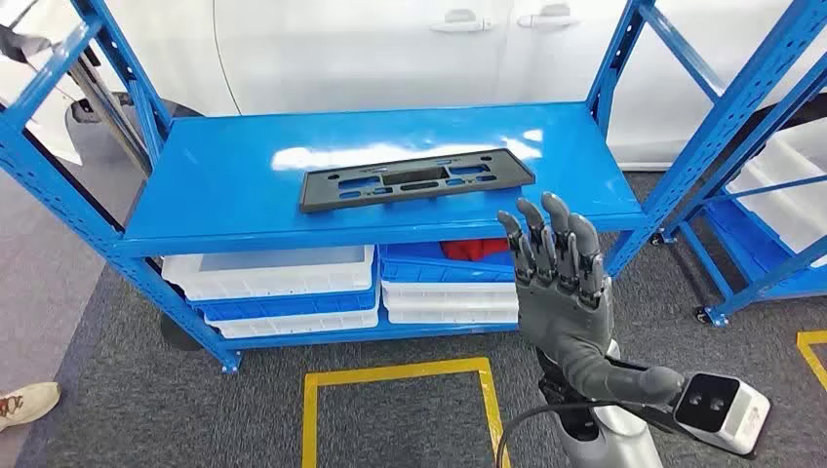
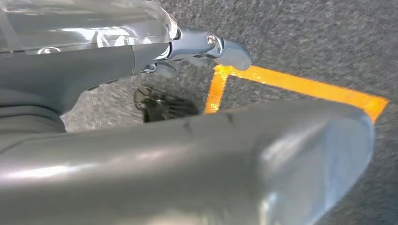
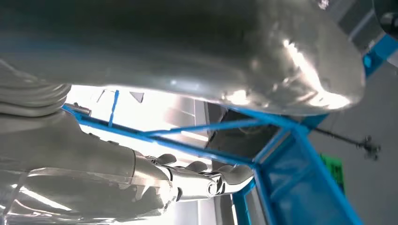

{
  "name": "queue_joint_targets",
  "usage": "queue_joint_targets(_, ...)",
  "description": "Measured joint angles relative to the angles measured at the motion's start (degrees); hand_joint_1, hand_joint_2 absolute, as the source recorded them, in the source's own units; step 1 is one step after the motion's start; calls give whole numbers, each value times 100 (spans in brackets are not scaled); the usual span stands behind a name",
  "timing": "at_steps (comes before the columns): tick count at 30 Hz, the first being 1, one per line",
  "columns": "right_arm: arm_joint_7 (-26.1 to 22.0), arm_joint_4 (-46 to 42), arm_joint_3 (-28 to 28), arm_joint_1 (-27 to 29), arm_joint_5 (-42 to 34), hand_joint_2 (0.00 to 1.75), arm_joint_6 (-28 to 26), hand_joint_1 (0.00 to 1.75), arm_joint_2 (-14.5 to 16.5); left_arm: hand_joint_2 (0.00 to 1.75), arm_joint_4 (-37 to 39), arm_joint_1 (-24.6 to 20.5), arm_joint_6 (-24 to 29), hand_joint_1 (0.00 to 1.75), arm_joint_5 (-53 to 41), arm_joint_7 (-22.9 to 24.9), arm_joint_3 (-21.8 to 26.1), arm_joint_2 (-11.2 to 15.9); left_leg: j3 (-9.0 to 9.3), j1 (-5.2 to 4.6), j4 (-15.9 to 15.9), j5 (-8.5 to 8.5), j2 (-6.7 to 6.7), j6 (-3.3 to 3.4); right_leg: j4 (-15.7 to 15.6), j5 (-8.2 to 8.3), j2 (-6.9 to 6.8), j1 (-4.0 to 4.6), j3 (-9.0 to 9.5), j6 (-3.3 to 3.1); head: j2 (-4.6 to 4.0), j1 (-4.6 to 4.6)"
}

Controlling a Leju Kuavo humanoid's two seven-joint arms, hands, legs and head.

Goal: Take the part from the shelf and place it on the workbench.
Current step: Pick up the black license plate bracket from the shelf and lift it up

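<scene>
The flat part (image 1: pixel 417 180) lies mid-shelf (image 1: pixel 224 195), well beyond the right hand (image 1: pixel 558 283), raised with fingers spread and empty; fingertips could slide off its thin edge or shove it back.

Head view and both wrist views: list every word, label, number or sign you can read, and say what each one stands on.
No text can be read in any view.
Black part on the blue shelf: no lettering shows.
White bins under the shelf: no labels show.
Green patch in the right wrist view: too blurred to tell whether it bears text.
Yellow floor tape: a plain line, no characters.
</scene>
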Motion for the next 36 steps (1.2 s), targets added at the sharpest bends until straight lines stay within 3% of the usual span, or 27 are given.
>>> queue_joint_targets(2, -2, 9, -3, 1, 3, 0, 4, 0, 2, 0, 0, 0, 3, 0, -4, 2, 0, 2, 16, -5, 32, 26, 2, -32, -32, -10, 8, -18, 57, -30, 0, -1)
queue_joint_targets(4, -4, 26, -8, 8, 25, 0, 6, 0, 8, 0, 1, -6, 9, 0, -14, 3, 0, 9, -61, -1, 295, 62, 3, -87, -111, -52, 9, -52, 210, -86, 0, -1)
queue_joint_targets(6, -4, 48, -10, 22, 56, 0, 4, 0, 18, 0, 2, -13, 11, 0, -37, 5, -2, 11, -412, 30, 906, -54, 2, -150, -165, -125, 0, -71, 351, -122, 0, -1)
queue_joint_targets(8, -3, 80, -16, 58, 68, 0, 5, 0, 22, 0, 2, -3, 11, 0, -64, 8, -3, 8, -886, 74, 1510, -381, 3, -210, -172, -218, 6, -75, 448, -131, 0, -2)
queue_joint_targets(9, -2, 98, -25, 86, 69, 0, 9, 0, 22, 0, 2, 7, 11, 0, -74, 9, -4, 8, -1048, 95, 1627, -491, 4, -232, -172, -271, 15, -77, 507, -126, 0, -2)
queue_joint_targets(10, -2, 114, -37, 113, 69, 0, 13, 0, 22, 0, 2, 17, 12, 0, -78, 9, -4, 8, -1123, 112, 1567, -478, 5, -246, -172, -325, 25, -80, 577, -116, 0, -2)
queue_joint_targets(11, -2, 128, -50, 133, 69, 0, 16, 0, 22, 0, 2, 23, 12, 0, -82, 8, -4, 8, -1108, 125, 1325, -304, 5, -254, -172, -381, 32, -85, 656, -101, 0, -2)
queue_joint_targets(13, -2, 155, -70, 154, 68, 0, 19, 0, 23, 0, 2, 32, 13, 0, -87, 7, -4, 8, -966, 131, 581, 319, 5, -234, -161, -501, 38, -87, 802, -57, 0, -1)
queue_joint_targets(14, -2, 170, -76, 162, 69, 0, 19, 0, 24, 0, 2, 34, 13, 0, -89, 8, -4, 8, -909, 122, 299, 538, 8, -202, -156, -553, 42, -83, 848, -26, 0, -1)
queue_joint_targets(15, -2, 185, -80, 169, 76, 0, 18, 0, 26, 0, 2, 36, 14, 0, -91, 9, -5, 8, -877, 108, 136, 675, 9, -159, -159, -598, 47, -79, 874, 11, 0, -1)
queue_joint_targets(18, -2, 215, -86, 187, 136, 0, -3, 0, 29, 0, 2, 32, 33, 0, -114, 32, -9, 7, -791, 97, 51, 686, 1, -26, -98, -630, 50, -81, 923, 127, 0, -2)
queue_joint_targets(20, -4, 232, -79, 184, 231, 0, -84, 0, 27, 0, 2, 28, 58, 0, -168, 114, -26, 5, -693, 108, 8, 660, -3, 48, 210, -721, 36, -99, 804, 182, 0, -1)
queue_joint_targets(23, -3, 303, -17, 186, 375, 0, -296, 0, 5, 0, 2, 28, 107, 0, -254, 299, -63, 8, -605, 100, -2, 572, -3, 103, 1223, -1135, 22, -116, 147, 231, 0, -1)
queue_joint_targets(24, 3, 338, 9, 188, 401, 0, -363, 0, -9, 0, 2, 32, 124, 0, -268, 354, -70, 9, -570, 96, -1, 535, -6, 106, 1433, -1217, 19, -117, -40, 237, 0, -1)
queue_joint_targets(25, 14, 372, 33, 188, 425, 0, -428, 0, -25, 0, 2, 36, 144, 0, -281, 419, -76, 9, -523, 93, 1, 492, -10, 104, 1466, -1195, 16, -117, -143, 236, 0, -1)
queue_joint_targets(26, 45, 402, 61, 185, 452, 0, -505, 0, -42, 0, 2, 42, 175, 0, -295, 505, -81, 8, -460, 92, 2, 445, -16, 96, 1287, -1038, 14, -117, -142, 229, 0, -1)
queue_joint_targets(28, 130, 466, 145, 165, 536, 0, -709, 0, -82, 0, 2, 61, 268, 0, -340, 726, -89, 7, -328, 92, 2, 338, -23, 65, 556, -476, 7, -111, 46, 192, 0, 0)
queue_joint_targets(30, 168, 577, 261, 154, 659, 0, -937, 0, -140, 0, 2, 84, 364, 0, -395, 918, -93, 7, -253, 83, 12, 241, -27, 3, 44, -204, -2, -76, 185, 133, 0, 0)
queue_joint_targets(34, 31, 768, 504, 236, 958, 0, -1333, 0, -282, 0, 2, 157, 491, 0, -432, 1090, -95, 20, -169, 73, 110, 131, -26, -131, -68, -200, 5, -74, 297, -21, 0, -1)
queue_joint_targets(36, 10, 866, 644, 217, 1089, 0, -1464, 0, -314, 0, 2, 179, 509, 0, -428, 1099, -94, 32, -369, 89, 503, -28, -25, -187, -100, -232, 2, -93, 393, -81, 0, -1)
